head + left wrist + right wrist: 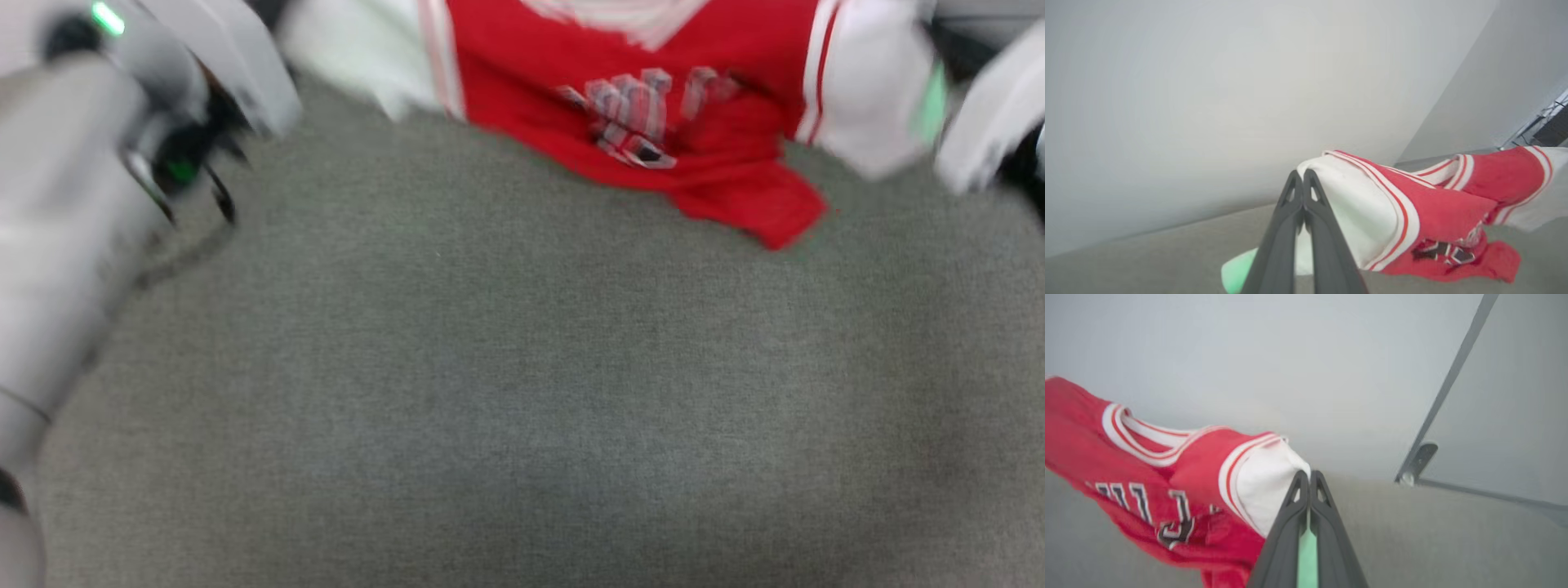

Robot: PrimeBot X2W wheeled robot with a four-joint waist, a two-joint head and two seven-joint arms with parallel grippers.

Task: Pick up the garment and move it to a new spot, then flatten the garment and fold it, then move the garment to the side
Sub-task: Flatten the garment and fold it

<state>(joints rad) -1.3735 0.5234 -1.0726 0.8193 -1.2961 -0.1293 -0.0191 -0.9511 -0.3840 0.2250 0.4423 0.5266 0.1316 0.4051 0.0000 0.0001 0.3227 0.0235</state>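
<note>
grey surface (522, 408); garment (637, 49) spans left-right, hem toward robot.

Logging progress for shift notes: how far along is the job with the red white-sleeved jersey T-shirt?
Done: the red jersey T-shirt is lifted, the left gripper and right gripper each shut on a white sleeve. In hand: it hangs spread between them over the grey fabric surface. Left: setting it down, flattening, folding, moving it aside.

The left tool (1303, 181), closed tight, pinches the red jersey's (1445, 212) white sleeve (1347, 204). The body droops onto the grey surface (1167, 261).
</note>
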